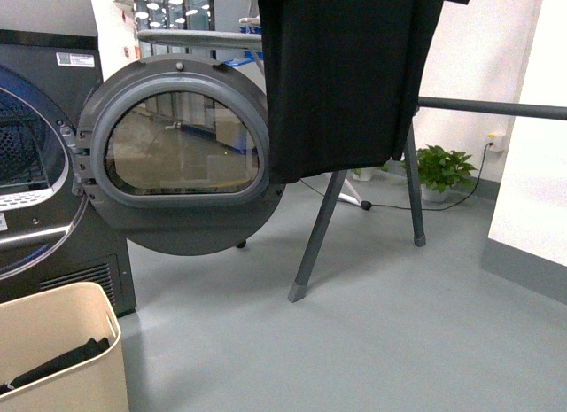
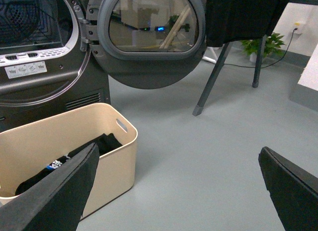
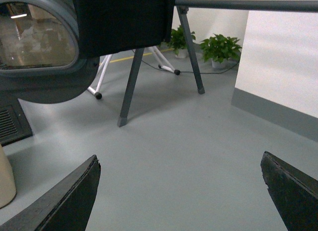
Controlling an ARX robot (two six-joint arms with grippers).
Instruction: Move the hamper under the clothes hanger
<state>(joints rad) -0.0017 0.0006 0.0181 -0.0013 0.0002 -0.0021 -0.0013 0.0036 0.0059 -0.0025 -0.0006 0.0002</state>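
Note:
The beige hamper [image 1: 53,328] stands on the floor at the front view's lower left, in front of the dryer, with dark clothes inside. In the left wrist view the hamper [image 2: 112,159] sits beside one finger of my open left gripper [image 2: 179,184], apart from it. The clothes hanger [image 1: 496,108] is a dark grey bar on splayed legs to the right, with a black garment [image 1: 345,75] draped over it. My right gripper [image 3: 181,186] hangs open over bare floor, with the clothes hanger [image 3: 243,5] ahead of it. Neither gripper shows in the front view.
The dark grey dryer [image 1: 40,164] stands at left with its round door [image 1: 177,151] swung open toward the hanger's near leg [image 1: 314,239]. A white wall corner [image 1: 532,190] juts in at right. Potted plants [image 1: 440,171] and a cable lie by the far wall.

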